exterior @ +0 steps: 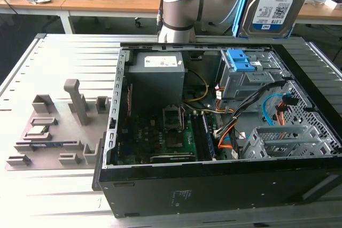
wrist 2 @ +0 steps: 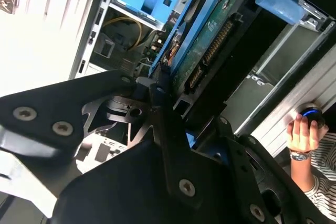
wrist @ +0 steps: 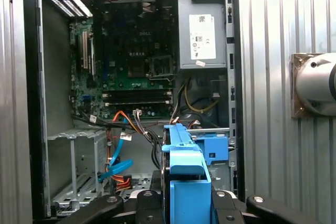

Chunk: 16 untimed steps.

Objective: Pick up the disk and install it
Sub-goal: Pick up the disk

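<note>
Gripper (wrist: pixel 185 208) fingers clamped on disk (exterior: pixel 278 4), 1 either side of blue carrier frame. Disk hangs clear above open computer case (exterior: pixel 214 185), long axis running from fingers down toward case corner with blue bracket (exterior: pixel 240 60). Not yet seated.

I see the disk (exterior: pixel 279 1) in silver metal, glossy paper label (exterior: pixel 273 12), blue plastic frame (wrist: pixel 185 182); case (exterior: pixel 214 193) matt black metal.
</note>
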Each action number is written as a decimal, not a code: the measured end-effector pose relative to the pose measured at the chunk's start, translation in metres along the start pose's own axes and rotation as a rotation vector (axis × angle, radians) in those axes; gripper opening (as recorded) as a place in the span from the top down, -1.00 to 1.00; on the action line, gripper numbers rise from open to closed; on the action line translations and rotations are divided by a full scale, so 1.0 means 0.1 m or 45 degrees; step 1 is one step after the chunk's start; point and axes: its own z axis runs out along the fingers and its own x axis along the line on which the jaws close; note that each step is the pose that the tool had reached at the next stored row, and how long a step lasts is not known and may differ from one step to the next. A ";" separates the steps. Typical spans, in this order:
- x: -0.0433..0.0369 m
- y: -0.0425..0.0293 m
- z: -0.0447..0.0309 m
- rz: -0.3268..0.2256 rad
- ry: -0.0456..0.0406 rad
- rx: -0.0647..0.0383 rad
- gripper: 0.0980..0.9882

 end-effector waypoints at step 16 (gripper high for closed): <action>0.223 -0.007 0.003 0.000 0.013 0.000 0.40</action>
